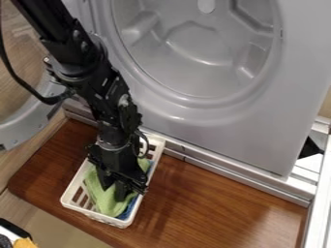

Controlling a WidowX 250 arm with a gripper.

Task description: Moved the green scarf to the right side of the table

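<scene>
Green cloth (109, 202), crumpled, inside the white basket (72, 190).

High, slanted view from fairly near, down onto the wooden table (226, 198) and grey machine front (259, 131)

No readable text, labels, brands, numbers or signs can be made out here.

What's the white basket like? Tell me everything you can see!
The white basket looks like plastic, with a smooth rim and slots through its walls. It's longer than it is wide and sits upright on the brown wooden surface. Green cloth and something blue lie inside, under the black gripper.
</scene>
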